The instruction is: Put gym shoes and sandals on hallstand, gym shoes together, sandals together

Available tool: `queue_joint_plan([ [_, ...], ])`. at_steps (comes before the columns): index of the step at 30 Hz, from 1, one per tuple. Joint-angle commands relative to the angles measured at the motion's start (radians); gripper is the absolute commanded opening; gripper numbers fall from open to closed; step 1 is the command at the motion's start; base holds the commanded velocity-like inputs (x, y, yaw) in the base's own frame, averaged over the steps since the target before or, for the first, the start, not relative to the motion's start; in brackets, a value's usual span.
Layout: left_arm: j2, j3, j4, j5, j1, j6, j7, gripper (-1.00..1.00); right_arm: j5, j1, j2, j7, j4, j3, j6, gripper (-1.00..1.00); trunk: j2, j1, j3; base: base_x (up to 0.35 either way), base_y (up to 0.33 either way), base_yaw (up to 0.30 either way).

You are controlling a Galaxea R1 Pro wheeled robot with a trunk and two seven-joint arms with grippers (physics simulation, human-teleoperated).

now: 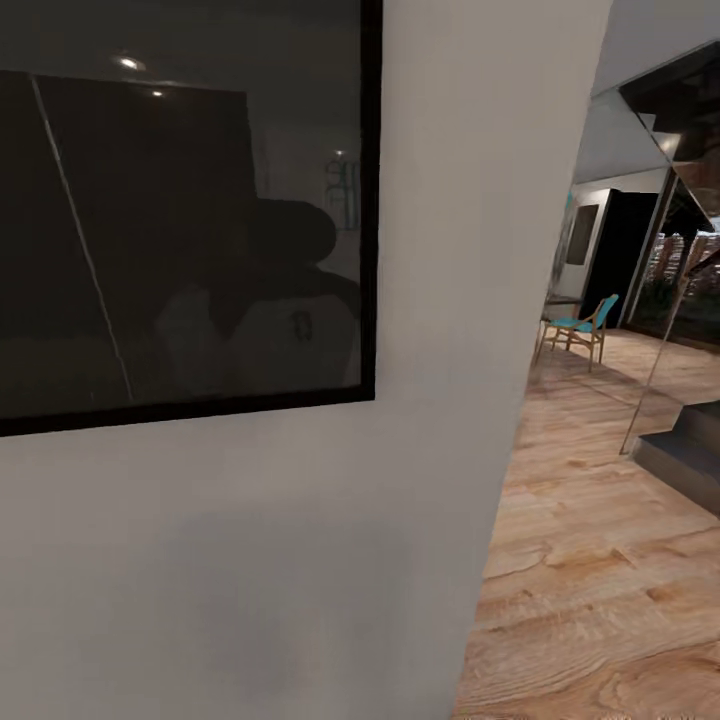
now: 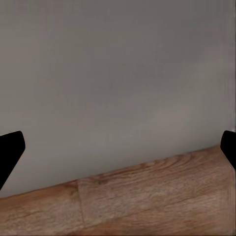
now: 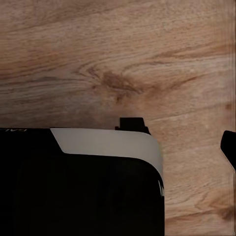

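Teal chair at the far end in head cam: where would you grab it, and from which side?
Probably the top of the backrest, coming from above and behind. The teal chair stands upright on the wood floor. Its back is a thin, exposed edge a pincer could close across, while the seat is wide and flat. It is too far and small to judge finer detail.

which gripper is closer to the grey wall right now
Left. The left gripper points at the grey wall where it meets the wood floor, wall directly ahead. The right gripper's finger hangs over bare floor beside the robot's base.
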Motion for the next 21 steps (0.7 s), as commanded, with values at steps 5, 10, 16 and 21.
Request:
queue_joint_plan([
  [5, 0.001, 0.001, 0.011, 0.000, 0.001, -0.001, -0.003, 1.00, -0.001, 0.000, -0.001, 0.003, -0.002, -0.004, 0.000, 1.00, 0.000, 0.000, -0.001, 0.010, -0.287, -0.230],
  [10, 0.001, 0.000, 0.014, -0.001, 0.001, -0.001, -0.003, 1.00, -0.001, 0.000, -0.001, 0.003, -0.002, -0.004, 0.000, 1.00, 0.000, 0.000, -0.001, 0.002, -0.291, -0.252],
  [16, 0.001, 0.000, 0.014, -0.001, 0.001, -0.001, -0.003, 1.00, -0.001, 0.000, -0.001, 0.003, -0.001, -0.005, 0.000, 1.00, 0.000, 0.000, -0.001, 0.000, -0.186, -0.256],
  [21, 0.001, 0.000, 0.015, -0.001, 0.001, 0.000, -0.003, 1.00, -0.002, 0.000, -0.001, 0.003, -0.001, -0.005, 0.000, 1.00, 0.000, 0.000, -0.001, 0.000, -0.035, -0.257],
])
